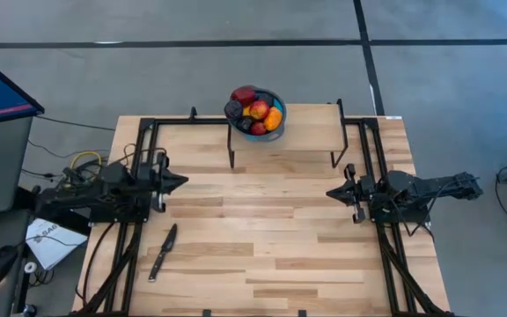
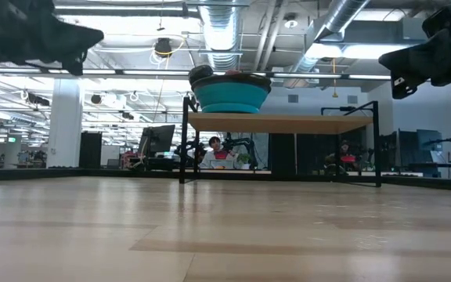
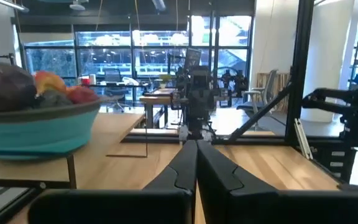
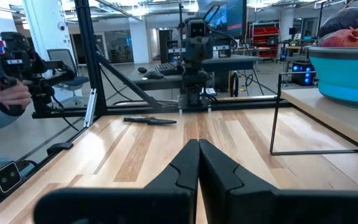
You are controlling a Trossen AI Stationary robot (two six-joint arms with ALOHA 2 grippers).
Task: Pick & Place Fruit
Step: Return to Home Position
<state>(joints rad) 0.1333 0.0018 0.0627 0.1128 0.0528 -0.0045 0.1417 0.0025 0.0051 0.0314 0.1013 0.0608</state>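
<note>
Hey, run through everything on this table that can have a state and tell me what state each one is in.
Shelf: standing at the far edge of the tabletop.
Blue strainer bowl: upright on the shelf, full.
Fruit: all piled in the bowl, none on the tabletop.
Knife: lying flat on the tabletop, no pincer on it.
Left pincer: shut, empty, above the table's left side.
Right pincer: shut, empty, above the right side.

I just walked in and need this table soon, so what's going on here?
Nothing is being handled right now. The left gripper and right gripper are both shut and empty, held above the table's two sides, facing each other. The fruit is piled in the blue bowl on the raised shelf. A dark knife lies near the left arm.
</note>
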